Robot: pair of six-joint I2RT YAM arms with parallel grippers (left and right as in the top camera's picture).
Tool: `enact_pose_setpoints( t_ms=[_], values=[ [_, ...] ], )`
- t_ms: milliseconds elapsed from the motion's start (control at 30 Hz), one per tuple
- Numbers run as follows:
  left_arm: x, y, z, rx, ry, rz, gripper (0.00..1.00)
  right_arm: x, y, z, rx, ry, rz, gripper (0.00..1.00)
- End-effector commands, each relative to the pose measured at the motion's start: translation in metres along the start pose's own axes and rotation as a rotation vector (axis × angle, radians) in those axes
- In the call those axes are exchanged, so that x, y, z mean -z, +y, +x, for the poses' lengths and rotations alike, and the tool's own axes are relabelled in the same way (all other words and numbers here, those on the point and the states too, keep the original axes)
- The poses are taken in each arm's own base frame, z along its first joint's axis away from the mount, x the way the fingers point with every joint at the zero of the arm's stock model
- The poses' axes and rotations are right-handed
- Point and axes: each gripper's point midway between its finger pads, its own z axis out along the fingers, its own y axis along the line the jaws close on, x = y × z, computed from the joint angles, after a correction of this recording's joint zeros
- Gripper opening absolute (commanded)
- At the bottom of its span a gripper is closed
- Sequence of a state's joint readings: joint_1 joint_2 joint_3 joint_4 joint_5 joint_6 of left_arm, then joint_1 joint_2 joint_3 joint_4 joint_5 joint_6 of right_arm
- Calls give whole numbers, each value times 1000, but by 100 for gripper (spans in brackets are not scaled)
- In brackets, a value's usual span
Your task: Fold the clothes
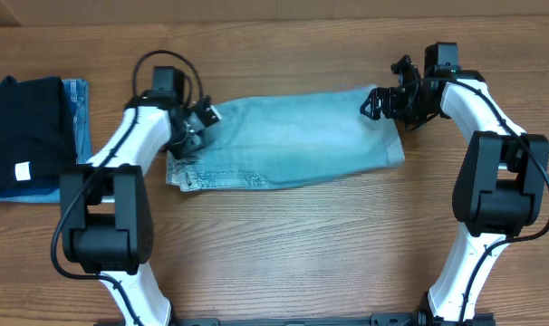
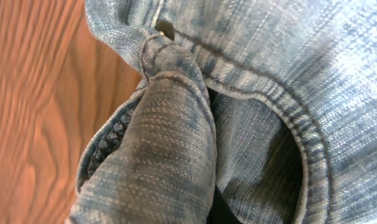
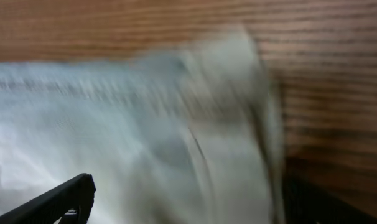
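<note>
Light blue denim shorts (image 1: 293,136) lie flat mid-table as one rough rectangle, long side running left to right; the left end is wrinkled, with stitched detail along its near edge; the right end is squarer and paler. The wood table (image 1: 302,244) shows on all sides of them.

Left gripper (image 1: 195,127) sits on the left end of the shorts, touching cloth. The left wrist view is denim close up; a bunched ridge of fabric (image 2: 157,149) rises toward the lens; a curved double-stitched seam (image 2: 300,143) runs beside it; a strip of table shows at the left. Those jaws are clamped on the cloth.

Right gripper (image 1: 383,101) is at the far right corner of the shorts, over the edge. The right wrist view is blurred; two dark fingers (image 3: 70,196) sit at the bottom corners, spread wide; pale cloth lies between them, not pinched; the cloth's edge and wood grain show to the right.

At the far left of the table is a folded black garment (image 1: 25,118) with a small white tag (image 1: 23,170); it lies on a darker blue denim piece (image 1: 75,104); both are well apart from the shorts.
</note>
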State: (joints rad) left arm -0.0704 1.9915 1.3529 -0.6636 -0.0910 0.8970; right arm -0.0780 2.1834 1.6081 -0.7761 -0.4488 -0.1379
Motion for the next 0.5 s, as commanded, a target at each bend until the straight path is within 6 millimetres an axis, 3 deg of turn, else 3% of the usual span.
enact_pose_setpoints(
  t_ms=[0,167,233,333,367,467],
  values=[
    [-1,-9,-13,-63,-37,16,4,2,4,-2,50,1,-17,98],
    [-1,2,-17,67,-68,-14,10,3,3,5,33,27,-18,99],
    [0,4,-19,111,-77,-22,19,4,-1,8,19,40,-9,98],
    [0,7,-22,235,-92,-29,25,9,-14,16,-19,64,23,96],
    [0,8,-22,282,-93,-28,34,12,-18,18,-35,71,24,95],
    [0,7,-22,349,-94,-24,35,24,-35,31,-106,103,28,96]
  ],
)
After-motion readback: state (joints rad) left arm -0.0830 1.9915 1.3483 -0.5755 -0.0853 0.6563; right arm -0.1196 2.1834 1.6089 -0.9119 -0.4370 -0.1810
